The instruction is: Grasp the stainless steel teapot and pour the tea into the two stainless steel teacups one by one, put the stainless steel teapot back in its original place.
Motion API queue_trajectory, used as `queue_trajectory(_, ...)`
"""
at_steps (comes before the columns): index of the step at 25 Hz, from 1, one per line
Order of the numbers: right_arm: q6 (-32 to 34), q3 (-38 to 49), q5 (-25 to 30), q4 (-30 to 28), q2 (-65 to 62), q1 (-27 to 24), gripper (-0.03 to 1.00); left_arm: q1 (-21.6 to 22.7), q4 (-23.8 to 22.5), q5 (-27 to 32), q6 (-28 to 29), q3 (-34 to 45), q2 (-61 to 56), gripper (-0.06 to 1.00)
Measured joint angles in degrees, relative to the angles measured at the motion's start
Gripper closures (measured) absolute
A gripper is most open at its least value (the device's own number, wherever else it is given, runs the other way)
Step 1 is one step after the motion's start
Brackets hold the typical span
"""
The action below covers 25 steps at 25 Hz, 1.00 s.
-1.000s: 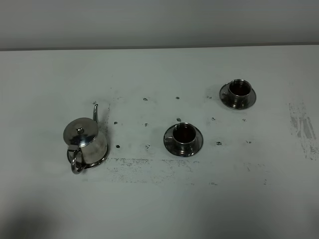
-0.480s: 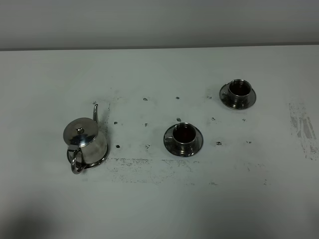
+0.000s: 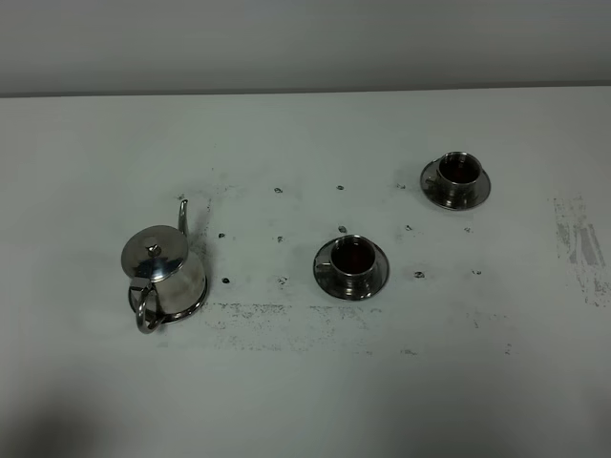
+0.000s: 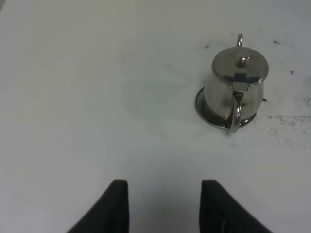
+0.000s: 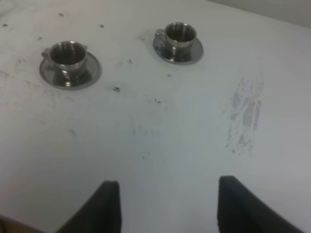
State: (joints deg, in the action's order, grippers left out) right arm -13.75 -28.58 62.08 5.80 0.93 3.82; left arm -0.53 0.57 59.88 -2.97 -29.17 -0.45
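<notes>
The stainless steel teapot point(image 3: 162, 272) stands upright on its round steel tray point(image 3: 195, 307) at the left of the table, handle toward the front, spout toward the back. It also shows in the left wrist view point(image 4: 235, 87) on the tray point(image 4: 201, 108). Two steel teacups on saucers stand to the right: one mid-table point(image 3: 352, 260), one farther back right point(image 3: 457, 173). Both show in the right wrist view point(image 5: 68, 56) point(image 5: 180, 36). My left gripper point(image 4: 164, 206) is open, well short of the teapot. My right gripper point(image 5: 165, 206) is open, short of the cups. Neither gripper shows in the high view.
The white table point(image 3: 305, 382) carries dark specks and scuff marks, with a grey smear at the right point(image 3: 580, 243). A grey wall point(image 3: 305, 43) runs behind the table's far edge.
</notes>
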Motion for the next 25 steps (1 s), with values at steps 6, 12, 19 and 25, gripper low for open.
queue_trajectory(6, 0.0, 0.0, 0.0, 0.0, 0.0, 0.0, 0.54, 0.0, 0.0, -0.06, 0.13, 0.0, 0.0, 0.61)
queue_trajectory(12, 0.0, 0.0, 0.0, 0.0, 0.0, 0.0, 0.54, 0.0, 0.0, -0.06, 0.13, 0.0, 0.0, 0.61)
queue_trajectory(19, 0.0, 0.0, 0.0, 0.0, 0.0, 0.0, 0.54, 0.0, 0.05, -0.06, 0.13, 0.0, 0.0, 0.61)
queue_trajectory(25, 0.0, 0.0, 0.0, 0.0, 0.0, 0.0, 0.54, 0.0, 0.05, -0.06, 0.13, 0.0, 0.0, 0.61)
